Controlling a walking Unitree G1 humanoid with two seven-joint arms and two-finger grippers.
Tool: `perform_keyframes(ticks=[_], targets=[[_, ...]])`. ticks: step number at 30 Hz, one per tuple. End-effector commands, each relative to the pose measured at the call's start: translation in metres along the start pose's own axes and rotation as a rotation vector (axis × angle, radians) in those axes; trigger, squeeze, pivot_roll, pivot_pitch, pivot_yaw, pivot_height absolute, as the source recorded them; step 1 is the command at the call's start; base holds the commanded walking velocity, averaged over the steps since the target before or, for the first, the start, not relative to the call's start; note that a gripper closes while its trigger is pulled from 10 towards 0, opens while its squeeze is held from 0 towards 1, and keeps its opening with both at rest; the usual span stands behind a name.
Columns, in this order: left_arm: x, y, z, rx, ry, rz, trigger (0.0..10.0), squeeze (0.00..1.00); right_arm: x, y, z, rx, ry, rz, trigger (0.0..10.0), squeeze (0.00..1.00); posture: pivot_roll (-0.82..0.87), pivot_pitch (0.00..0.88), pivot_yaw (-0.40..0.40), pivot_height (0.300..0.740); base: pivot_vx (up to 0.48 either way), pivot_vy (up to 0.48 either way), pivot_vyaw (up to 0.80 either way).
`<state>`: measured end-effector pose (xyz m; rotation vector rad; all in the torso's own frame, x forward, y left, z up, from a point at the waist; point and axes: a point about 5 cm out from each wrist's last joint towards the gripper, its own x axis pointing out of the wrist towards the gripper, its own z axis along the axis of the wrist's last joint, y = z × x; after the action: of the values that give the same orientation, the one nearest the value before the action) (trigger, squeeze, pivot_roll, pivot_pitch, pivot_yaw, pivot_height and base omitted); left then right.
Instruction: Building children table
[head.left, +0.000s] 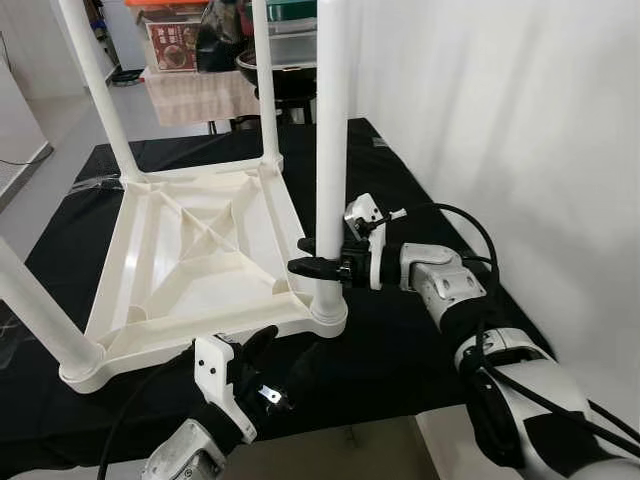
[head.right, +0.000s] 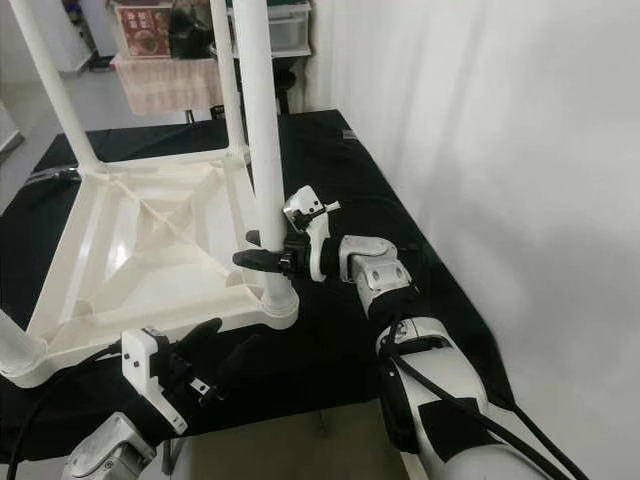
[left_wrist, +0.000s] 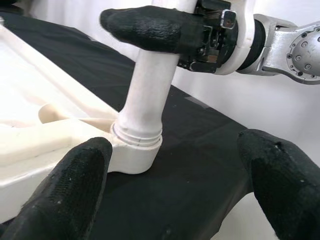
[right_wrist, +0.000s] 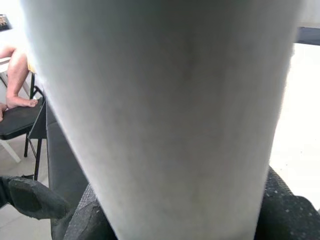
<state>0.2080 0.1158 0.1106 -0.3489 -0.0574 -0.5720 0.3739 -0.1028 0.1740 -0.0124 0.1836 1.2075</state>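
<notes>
Left eye view: the black-covered table (head.left: 400, 350) carries the white children's tabletop (head.left: 200, 260), inverted, so its corner sockets face up to receive legs. It lies nearer the table's left and front edges. Four legs stand in view; the front-right leg (head.left: 330, 150) sits upright in its corner socket (left_wrist: 137, 150) by the table's front edge. The right claw (head.left: 322, 268) is closed around this leg just above the socket, probably to seat or steady it. The left claw (head.left: 265, 365) hovers spread apart, empty, just before that corner, likely ready to brace the tabletop.

bright, even indoor light | soft shadows | right wrist view blurred
</notes>
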Motion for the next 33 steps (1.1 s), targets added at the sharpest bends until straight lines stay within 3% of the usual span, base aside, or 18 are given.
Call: perform_keyframes(ticks=[1,3,4,5,6,7,8,9,16,17,19,20,22,23,28,29,30,33], targets=[[-0.002,0.000,-0.002,-0.002,0.006,0.006,10.0,0.00,-0.003,0.001,-0.013,0.071,-0.009,0.002,0.0,0.00,0.01,0.000,-0.001,0.740,0.000,0.000,0.00],[-0.002,0.000,-0.002,-0.002,0.006,0.006,10.0,0.00,-0.003,0.001,-0.013,0.071,-0.009,0.002,0.0,0.00,0.01,0.000,-0.001,0.740,0.000,0.000,0.00],[-0.003,0.000,-0.002,-0.003,0.007,0.005,10.0,0.00,-0.003,0.000,-0.023,0.082,0.009,-0.094,0.0,0.00,0.01,0.000,-0.011,0.740,0.000,0.000,0.00],[-0.005,0.000,-0.002,-0.004,0.007,0.005,10.0,0.00,0.001,0.001,-0.049,0.121,0.061,-0.443,0.0,0.00,0.00,0.000,-0.004,0.740,0.000,0.000,0.00],[-0.005,0.000,-0.002,-0.004,0.007,0.005,10.0,0.00,0.001,0.001,-0.049,0.121,0.061,-0.443,0.0,0.00,0.00,0.000,-0.004,0.740,0.000,0.000,0.00],[-0.006,0.001,-0.001,-0.003,0.011,0.005,10.0,0.00,0.009,0.022,-0.071,0.146,0.081,-0.603,0.0,0.00,-0.01,0.000,0.024,0.740,0.000,0.000,0.00],[-0.006,0.001,-0.001,-0.003,0.011,0.005,10.0,0.00,0.009,0.022,-0.071,0.146,0.081,-0.603,0.0,0.00,-0.01,0.000,0.024,0.740,0.000,0.000,0.00],[-0.007,0.003,-0.001,-0.007,0.018,-0.001,10.0,0.00,0.018,0.046,-0.082,0.160,0.080,-0.663,0.0,0.00,-0.01,0.000,0.025,0.740,0.000,0.000,0.00],[-0.007,0.004,0.000,-0.005,0.020,-0.003,10.0,0.00,0.027,0.041,-0.073,0.165,0.052,-0.610,0.0,0.00,-0.01,0.000,0.020,0.740,0.000,0.000,0.00],[-0.006,0.005,0.001,-0.001,0.015,0.005,10.0,0.00,0.031,0.041,-0.068,0.178,0.033,-0.579,10.0,0.00,-0.01,0.000,0.020,0.740,0.000,0.000,0.00],[-0.006,0.005,0.001,-0.001,0.015,0.005,10.0,0.00,0.031,0.041,-0.068,0.178,0.033,-0.579,10.0,0.00,-0.01,0.000,0.020,0.740,0.000,0.000,0.00],[-0.006,0.005,0.001,0.001,0.012,0.011,10.0,0.00,0.034,0.041,-0.060,0.183,0.005,-0.521,10.0,1.00,-0.01,0.000,0.018,0.740,0.000,0.000,0.00],[-0.006,0.005,0.001,0.000,0.010,0.012,10.0,0.00,0.037,0.040,-0.050,0.187,-0.029,-0.439,10.0,1.00,-0.01,0.000,0.018,0.740,0.000,0.000,0.00],[-0.005,0.005,0.001,-0.001,0.009,0.012,10.0,0.00,0.038,0.039,-0.038,0.163,-0.063,-0.336,10.0,1.00,-0.01,0.000,0.020,0.740,0.000,0.000,0.00],[-0.004,0.005,0.001,-0.003,0.009,0.009,10.0,0.00,0.034,0.038,-0.026,0.122,-0.093,-0.256,10.0,1.00,-0.01,0.000,0.022,0.740,0.000,0.000,0.00],[-0.003,0.005,0.001,-0.004,0.008,0.007,10.0,0.00,0.028,0.036,-0.016,0.069,-0.102,-0.172,10.0,0.47,-0.01,0.000,0.017,0.740,0.000,0.000,0.00],[-0.003,0.005,0.001,-0.004,0.007,0.005,10.0,0.00,0.021,0.031,-0.010,0.021,-0.089,-0.115,10.0,0.00,0.00,0.000,0.014,0.740,0.000,0.000,0.00],[-0.002,0.005,0.001,-0.003,0.005,0.004,10.0,0.00,0.012,0.025,-0.005,-0.022,-0.056,-0.044,10.0,0.00,0.00,0.000,0.009,0.740,0.000,0.000,0.00]])
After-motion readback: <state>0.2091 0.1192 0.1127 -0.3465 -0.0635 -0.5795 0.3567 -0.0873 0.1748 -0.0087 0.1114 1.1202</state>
